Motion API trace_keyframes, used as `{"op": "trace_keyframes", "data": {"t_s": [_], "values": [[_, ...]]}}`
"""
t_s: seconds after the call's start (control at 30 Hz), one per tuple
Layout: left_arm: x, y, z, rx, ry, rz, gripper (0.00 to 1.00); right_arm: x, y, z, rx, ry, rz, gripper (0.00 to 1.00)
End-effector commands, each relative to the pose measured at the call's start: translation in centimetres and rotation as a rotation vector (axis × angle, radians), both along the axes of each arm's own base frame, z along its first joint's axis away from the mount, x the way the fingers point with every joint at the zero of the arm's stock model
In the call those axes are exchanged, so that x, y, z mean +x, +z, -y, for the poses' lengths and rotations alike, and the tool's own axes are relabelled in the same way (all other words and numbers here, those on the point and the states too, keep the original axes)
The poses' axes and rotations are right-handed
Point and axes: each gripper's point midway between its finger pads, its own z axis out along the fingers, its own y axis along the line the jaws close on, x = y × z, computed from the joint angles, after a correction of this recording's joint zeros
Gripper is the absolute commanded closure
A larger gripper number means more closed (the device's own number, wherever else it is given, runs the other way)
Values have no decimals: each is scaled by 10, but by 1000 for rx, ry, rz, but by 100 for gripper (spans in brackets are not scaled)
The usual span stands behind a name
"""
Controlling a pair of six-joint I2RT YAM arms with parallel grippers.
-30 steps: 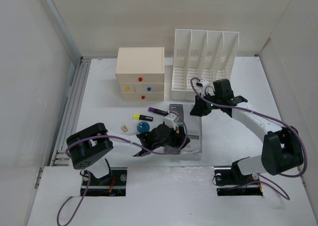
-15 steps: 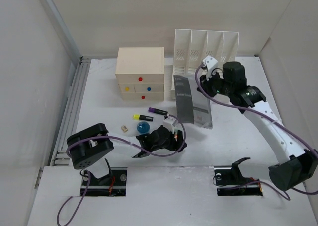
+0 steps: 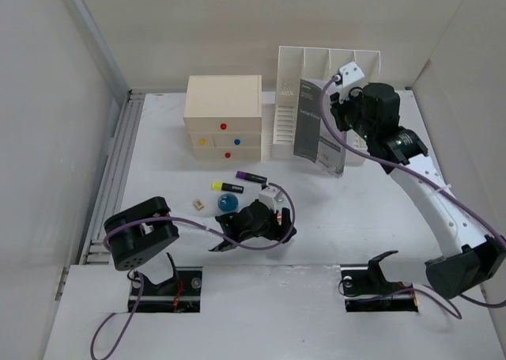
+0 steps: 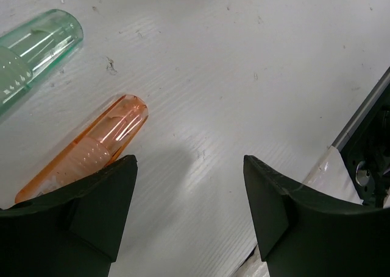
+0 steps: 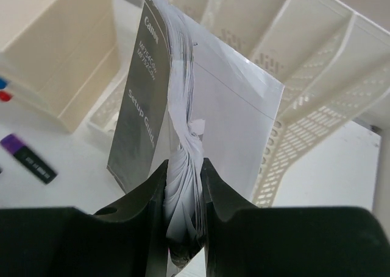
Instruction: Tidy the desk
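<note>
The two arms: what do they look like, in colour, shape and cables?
The left arm is black and white, with bulky rounded joints. The right arm has white links between black joints. A purple cable loops along each. The fingers are matte black, blunt wedges.

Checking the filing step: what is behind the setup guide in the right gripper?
The white slotted file rack stands behind the setup guide, which the right gripper pinches. Its visible slots look empty; the guide hides part of the rack's floor.
</note>
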Motion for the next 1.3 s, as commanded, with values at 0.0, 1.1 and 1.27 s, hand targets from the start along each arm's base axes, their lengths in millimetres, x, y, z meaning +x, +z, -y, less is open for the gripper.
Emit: {"op": "trace_keyframes", "data": {"t_s": [0.0, 1.1, 1.27], "values": [[-13, -36, -33, 157, -5, -56, 31, 22, 100, 25, 134, -186, 317, 100], [-14, -30, -36, 172, -10, -55, 31, 116, 67, -21, 202, -667, 366, 100], [-14, -31, -41, 171, 4, -55, 31, 120, 51, -47, 192, -629, 349, 100]]}}
